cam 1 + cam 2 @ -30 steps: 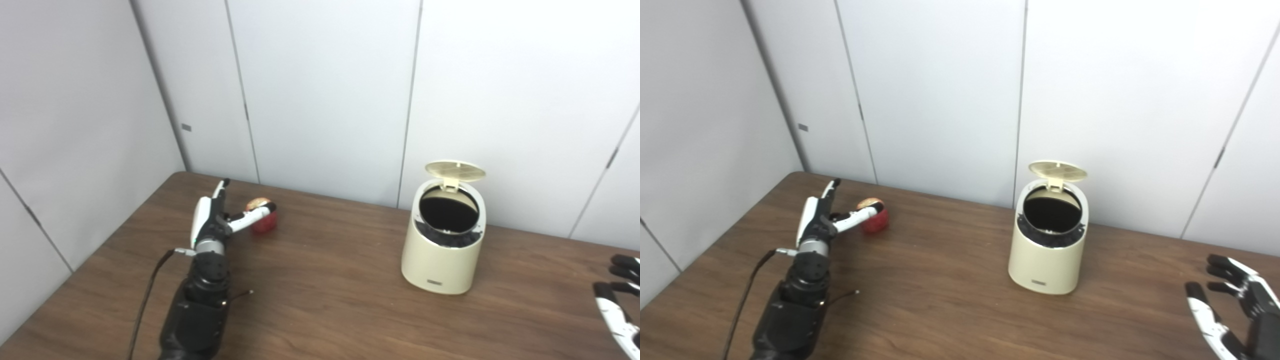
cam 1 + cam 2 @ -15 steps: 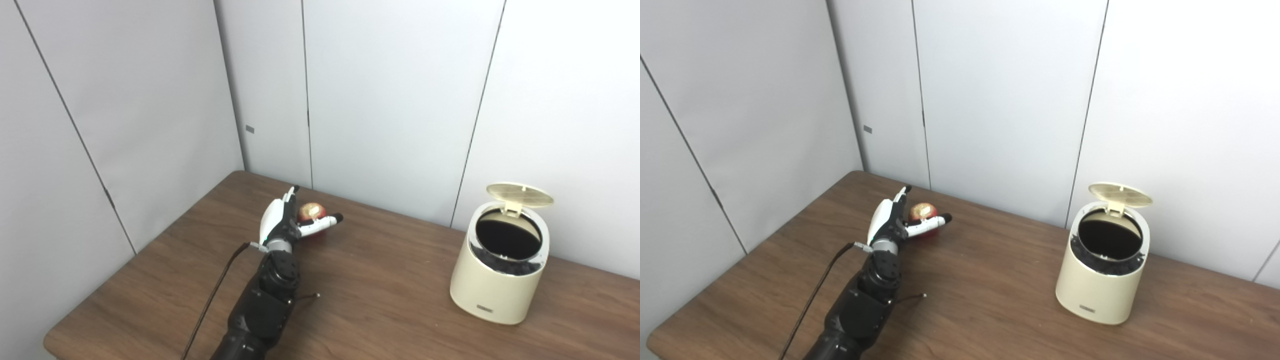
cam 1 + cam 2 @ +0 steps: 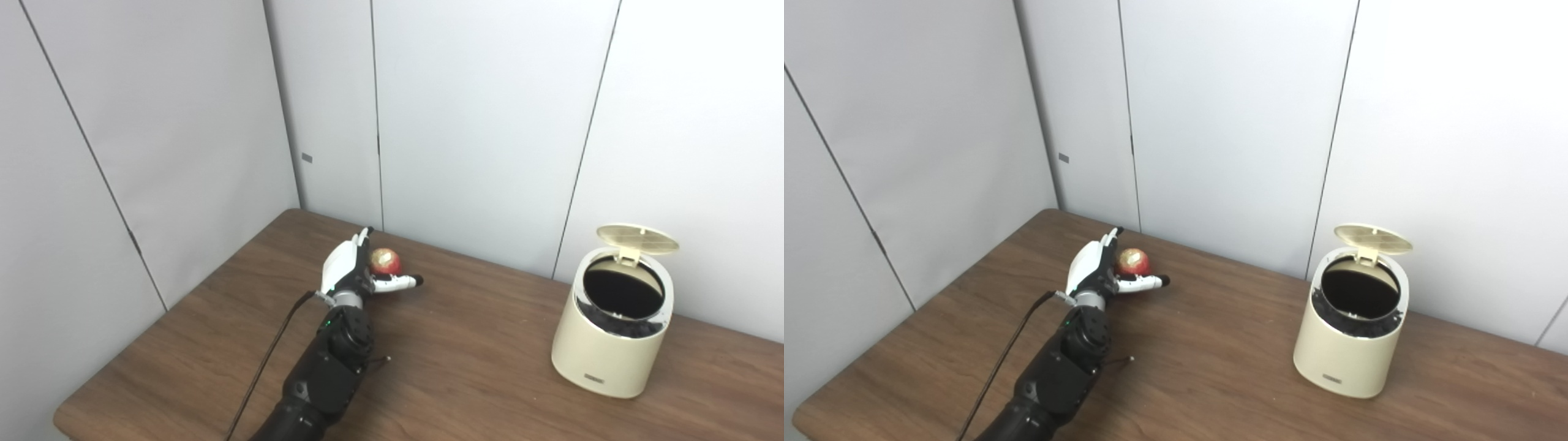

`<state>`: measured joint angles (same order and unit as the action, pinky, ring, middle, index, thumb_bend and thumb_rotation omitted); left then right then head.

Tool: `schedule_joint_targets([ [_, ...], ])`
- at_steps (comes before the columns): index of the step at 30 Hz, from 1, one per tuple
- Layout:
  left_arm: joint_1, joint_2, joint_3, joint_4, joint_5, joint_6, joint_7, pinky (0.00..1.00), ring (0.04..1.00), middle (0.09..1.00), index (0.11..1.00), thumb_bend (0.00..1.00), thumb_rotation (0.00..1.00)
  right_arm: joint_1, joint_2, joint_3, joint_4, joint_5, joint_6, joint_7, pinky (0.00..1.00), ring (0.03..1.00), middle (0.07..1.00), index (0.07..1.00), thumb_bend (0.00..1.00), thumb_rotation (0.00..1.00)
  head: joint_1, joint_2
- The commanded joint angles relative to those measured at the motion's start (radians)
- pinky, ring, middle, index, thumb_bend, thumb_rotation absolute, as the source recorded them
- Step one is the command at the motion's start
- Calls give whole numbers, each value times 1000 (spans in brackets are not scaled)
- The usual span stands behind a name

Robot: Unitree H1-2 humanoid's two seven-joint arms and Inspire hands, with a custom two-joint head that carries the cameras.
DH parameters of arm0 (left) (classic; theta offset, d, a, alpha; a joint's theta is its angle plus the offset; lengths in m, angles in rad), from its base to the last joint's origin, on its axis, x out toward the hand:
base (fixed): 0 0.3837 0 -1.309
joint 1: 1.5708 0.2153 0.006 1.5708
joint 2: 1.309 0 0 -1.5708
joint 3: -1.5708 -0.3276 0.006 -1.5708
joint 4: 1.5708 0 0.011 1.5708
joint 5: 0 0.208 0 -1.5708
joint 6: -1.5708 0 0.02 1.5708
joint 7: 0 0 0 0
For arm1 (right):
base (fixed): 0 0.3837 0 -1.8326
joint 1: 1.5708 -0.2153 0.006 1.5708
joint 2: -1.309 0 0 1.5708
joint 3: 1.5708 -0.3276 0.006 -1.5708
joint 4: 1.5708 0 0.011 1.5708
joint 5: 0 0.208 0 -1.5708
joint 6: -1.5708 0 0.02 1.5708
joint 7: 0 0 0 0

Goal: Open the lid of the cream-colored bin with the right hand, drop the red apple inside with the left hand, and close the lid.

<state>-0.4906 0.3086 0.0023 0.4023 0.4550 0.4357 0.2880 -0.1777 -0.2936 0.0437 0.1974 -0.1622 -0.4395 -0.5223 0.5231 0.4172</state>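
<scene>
Left eye view, one apple point(image 3: 384, 261), one bin point(image 3: 612, 334)

Red apple point(image 3: 384, 261) by open left hand point(image 3: 354, 273); bin point(image 3: 615, 331) lid point(image 3: 637, 231) up.

I'm looking at a dark brown wood-grain table point(image 3: 465, 367) pushed into a corner of a room. Pale grey-white panelled walls point(image 3: 478, 110) rise behind it and along its left side, split by thin dark vertical seams. One small grey rectangular tag point(image 3: 307, 158) sits on a panel near the corner. The light is even and soft, casting only faint shadows on the tabletop. The table's near left corner point(image 3: 61, 422) shows at the bottom edge.
</scene>
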Motion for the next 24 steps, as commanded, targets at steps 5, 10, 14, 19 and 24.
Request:
schedule_joint_targets([
  [5,-60,39,-57,55,178,34,-17,1000,1000,990,973,1000,252,60,5,2,33,-45,-30,-8,443,582,618,598,675,769,-11,6],
  [10,-76,30,-55,77,280,34,-45,1000,989,963,952,1000,207,66,12,-3,18,-35,-30,2,434,571,608,592,731,789,-26,15],
  [14,-88,15,-34,99,394,34,-59,941,939,917,906,993,124,73,20,-12,1,-32,-30,13,422,562,600,581,762,791,-35,19],
  [19,-99,7,-36,142,424,29,96,281,339,458,533,608,7,75,17,-9,0,-42,-30,10,427,566,605,587,770,809,-45,23],
  [24,-92,22,-53,133,390,-5,183,133,199,455,487,520,0,73,20,-7,3,-35,-30,9,427,564,603,583,813,811,-56,26],
])
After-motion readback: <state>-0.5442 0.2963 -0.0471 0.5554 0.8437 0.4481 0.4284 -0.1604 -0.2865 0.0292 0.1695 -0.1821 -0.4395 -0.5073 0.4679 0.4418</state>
